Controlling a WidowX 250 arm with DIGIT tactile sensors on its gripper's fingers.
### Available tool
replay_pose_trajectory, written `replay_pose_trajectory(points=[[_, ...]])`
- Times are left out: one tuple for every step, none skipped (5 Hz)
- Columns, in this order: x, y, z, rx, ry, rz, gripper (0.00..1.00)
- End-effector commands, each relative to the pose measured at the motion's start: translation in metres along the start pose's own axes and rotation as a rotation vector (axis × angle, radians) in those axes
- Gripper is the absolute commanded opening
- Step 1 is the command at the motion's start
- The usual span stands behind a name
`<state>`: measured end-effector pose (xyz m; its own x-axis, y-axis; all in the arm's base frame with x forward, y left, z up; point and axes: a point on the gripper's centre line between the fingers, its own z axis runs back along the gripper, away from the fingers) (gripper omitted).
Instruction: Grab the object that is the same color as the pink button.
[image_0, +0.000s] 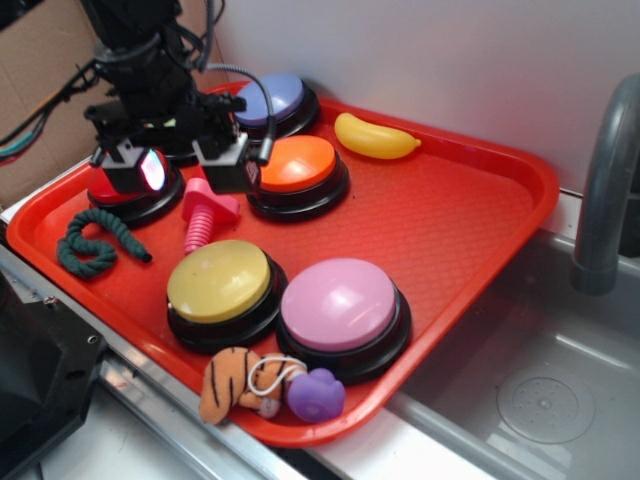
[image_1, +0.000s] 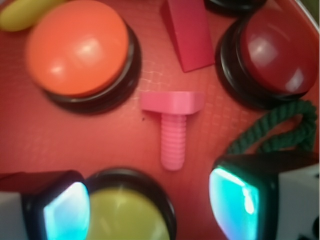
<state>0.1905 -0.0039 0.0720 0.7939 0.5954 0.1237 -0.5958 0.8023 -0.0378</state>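
Gripper (image_1: 150, 210): jaws spread wide, empty, hovering above the pink bolt (image_1: 172, 127). Bolt: lying free on the red tray (image_0: 450, 230), between orange button (image_1: 77, 47) and yellow button (image_1: 125, 215). Pink button (image_0: 338, 303): near tray front. Progress: apparently aligned; descent and grasp remaining.

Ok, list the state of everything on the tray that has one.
tool: open, above the bolt, holding nothing
pink bolt: lying on its side, free
pink button: unpressed, untouched
green rope: looped, loose
red wedge: resting flat on the tray
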Motion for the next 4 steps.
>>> replay_pose_trajectory(points=[[0.019,0.013,-0.038,0.063,0.010,0.080,1.00],[0.018,0.017,-0.048,0.083,-0.004,0.086,1.00],[0.013,0.021,-0.058,0.069,-0.006,0.061,1.00],[0.012,0.019,-0.055,0.041,-0.032,0.036,0.00]])
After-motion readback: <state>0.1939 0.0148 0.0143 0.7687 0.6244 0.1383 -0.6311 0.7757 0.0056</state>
